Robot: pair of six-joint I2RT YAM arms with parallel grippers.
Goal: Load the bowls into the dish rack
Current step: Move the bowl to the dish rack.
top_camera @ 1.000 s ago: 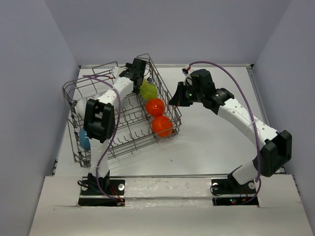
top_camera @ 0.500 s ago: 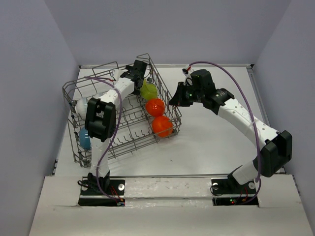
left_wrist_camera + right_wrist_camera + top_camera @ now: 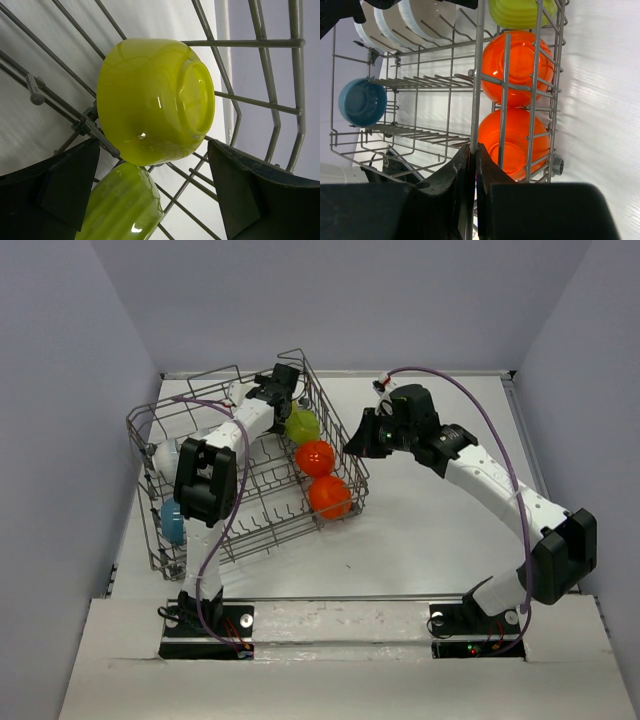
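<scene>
Yellow-green bowl [image 3: 150,97] sits in dish rack [image 3: 240,43] before left end effector [image 3: 155,187].

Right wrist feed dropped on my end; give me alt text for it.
The right gripper is pinched shut on a wire of the grey dish rack. Inside the rack sit two orange bowls, a green bowl beside them, white bowls and a blue bowl.
</scene>
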